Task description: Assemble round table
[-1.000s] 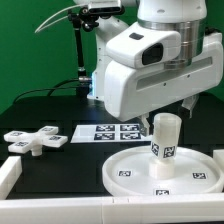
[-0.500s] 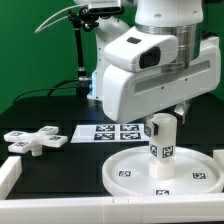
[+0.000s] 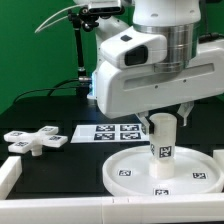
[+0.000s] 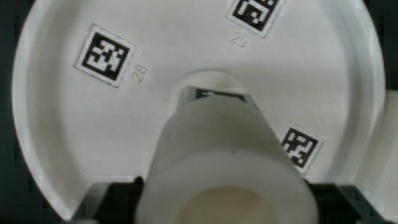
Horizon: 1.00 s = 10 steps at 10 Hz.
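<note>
The round disc [image 3: 195, 165] lies flat on the black table at the exterior view's right. The short thick cylinder leg [image 3: 163, 140] stands upright on its middle, a tag on its side. My gripper [image 3: 165, 116] is right above, shut on the leg's top, one finger on each side. In the wrist view the leg [image 4: 222, 150] fills the gap of my gripper [image 4: 222, 200], both dark pads lie against it, and the disc [image 4: 160, 40] with its tags lies beyond. The four-armed cross base [image 3: 35, 141] lies apart at the exterior view's left.
The marker board [image 3: 115, 132] lies flat between the cross base and the disc. A white rail [image 3: 8, 175] runs along the front left corner. A black stand [image 3: 80, 60] rises at the back before a green backdrop.
The hand has turned about its vertical axis above the leg. The leg, the disc and the cross base stay where they were.
</note>
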Motion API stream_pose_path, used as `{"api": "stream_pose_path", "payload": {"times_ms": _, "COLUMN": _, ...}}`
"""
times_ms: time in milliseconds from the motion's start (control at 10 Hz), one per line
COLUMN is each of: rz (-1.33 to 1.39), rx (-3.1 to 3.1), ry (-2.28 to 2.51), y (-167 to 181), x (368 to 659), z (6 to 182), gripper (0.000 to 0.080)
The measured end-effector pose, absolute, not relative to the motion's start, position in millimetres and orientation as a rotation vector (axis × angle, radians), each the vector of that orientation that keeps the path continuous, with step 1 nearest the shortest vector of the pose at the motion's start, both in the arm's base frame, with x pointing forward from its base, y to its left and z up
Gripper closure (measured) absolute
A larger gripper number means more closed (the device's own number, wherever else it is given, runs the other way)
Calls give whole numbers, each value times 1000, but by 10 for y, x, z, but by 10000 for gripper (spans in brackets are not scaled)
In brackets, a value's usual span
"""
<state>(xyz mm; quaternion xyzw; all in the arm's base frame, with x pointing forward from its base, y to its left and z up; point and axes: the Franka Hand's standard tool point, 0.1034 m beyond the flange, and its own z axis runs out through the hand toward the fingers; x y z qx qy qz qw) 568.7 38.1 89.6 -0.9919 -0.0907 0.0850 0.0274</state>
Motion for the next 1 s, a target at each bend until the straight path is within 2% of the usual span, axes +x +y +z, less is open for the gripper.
{"api": "stream_pose_path", "payload": {"times_ms": 500, "rz": 203, "rx": -3056, "ry": 603, "y": 362, "x": 5635, "z": 897, "gripper": 390}}
{"api": "stream_pose_path", "payload": {"times_ms": 1000, "rz": 190, "rx": -2938, "ry": 1049, "y": 351, "x": 5655, "z": 895, "gripper": 390}}
